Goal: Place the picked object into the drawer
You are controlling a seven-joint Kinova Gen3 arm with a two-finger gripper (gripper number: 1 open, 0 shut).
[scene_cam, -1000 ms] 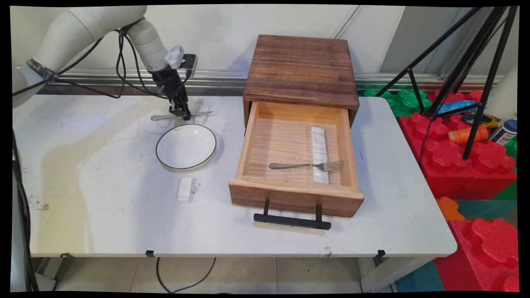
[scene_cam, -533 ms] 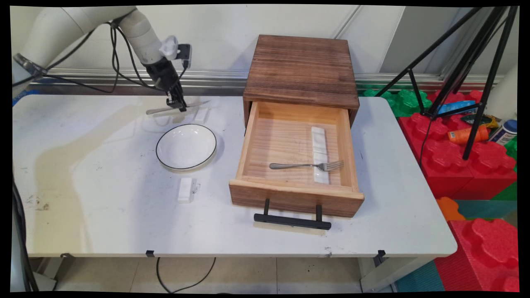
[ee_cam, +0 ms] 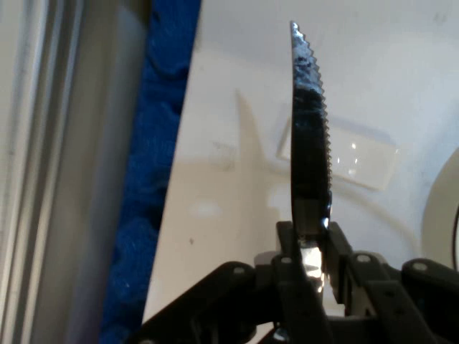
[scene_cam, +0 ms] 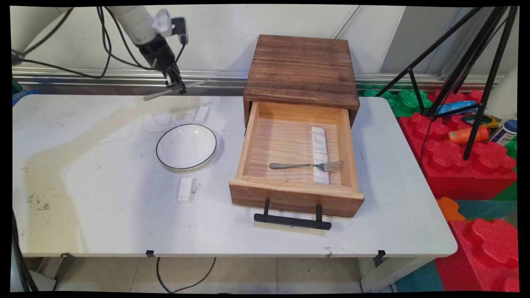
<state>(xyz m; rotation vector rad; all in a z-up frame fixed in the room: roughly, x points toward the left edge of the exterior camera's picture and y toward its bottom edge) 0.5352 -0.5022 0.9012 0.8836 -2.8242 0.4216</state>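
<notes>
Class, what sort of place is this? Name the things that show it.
Probably a robot lab or test room: a tabletop drawer unit, a tripod and foam blocks beside the table, the gripper holding a knife.

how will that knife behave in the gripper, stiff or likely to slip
The knife looks like thin, stiff metal, so it probably won't flex. Its glossy blade suggests a slippery surface. The gripper pinches it near mid-length between narrow fingers, so it might pivot if bumped.

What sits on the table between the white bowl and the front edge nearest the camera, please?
In the main view, a small white block lies just in front of the bowl, apart from it; beyond it the table is bare to the edge.
</notes>
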